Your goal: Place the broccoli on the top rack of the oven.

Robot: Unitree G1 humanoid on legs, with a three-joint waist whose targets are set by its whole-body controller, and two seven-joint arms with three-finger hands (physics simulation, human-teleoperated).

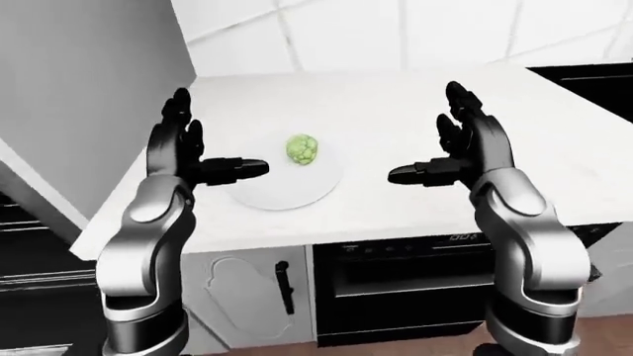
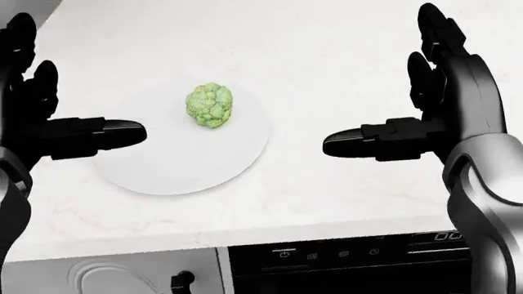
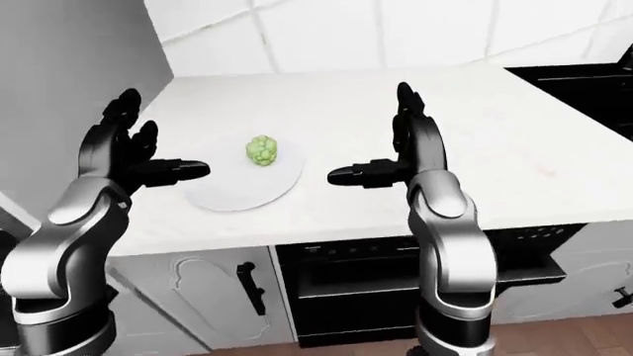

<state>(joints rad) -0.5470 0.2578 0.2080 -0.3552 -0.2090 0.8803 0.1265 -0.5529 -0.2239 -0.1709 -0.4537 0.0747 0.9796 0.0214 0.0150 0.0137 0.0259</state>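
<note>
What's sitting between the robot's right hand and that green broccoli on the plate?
Nothing. In the head view, only the plate's white rim and bare white counter separate the broccoli from the open right hand.

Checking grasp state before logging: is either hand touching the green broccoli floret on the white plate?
No. In the head view the green broccoli floret sits untouched on the round white plate, between the open left hand and right hand.

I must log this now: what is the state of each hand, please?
Left hand: open, holding nothing, left of the round white plate.
Right hand: open, holding nothing, right of the green broccoli floret.
</note>
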